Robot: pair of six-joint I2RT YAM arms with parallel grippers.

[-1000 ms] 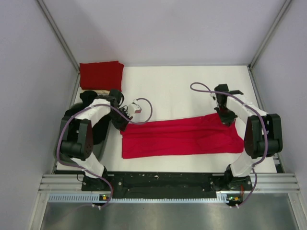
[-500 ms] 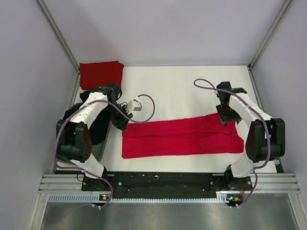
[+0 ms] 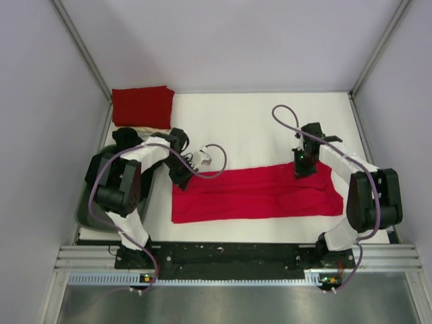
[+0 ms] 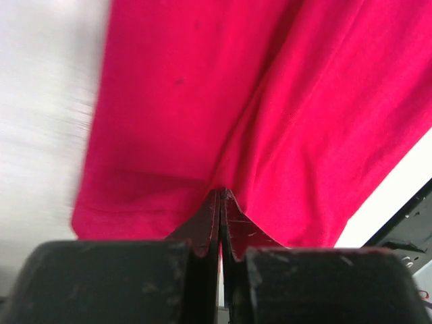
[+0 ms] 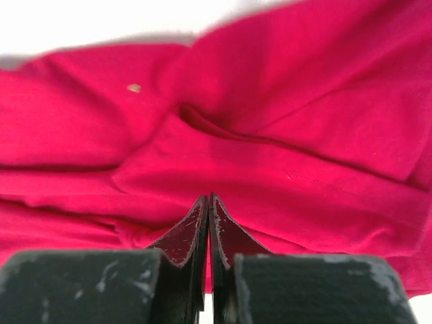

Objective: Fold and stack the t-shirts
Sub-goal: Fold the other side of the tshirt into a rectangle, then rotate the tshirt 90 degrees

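Both grippers have closed in on each other since half a second ago: my left gripper has slid right and my right gripper has slid left. Each sits on the far edge of the long shirt. Two red shirts are in view. The long shirt lies as a band across the near half of the table, between my two arms. The folded shirt rests square in the far left corner, well apart. My left fingers are shut and empty at the band's left end. My right fingers are pressed together too, holding nothing near its right end.
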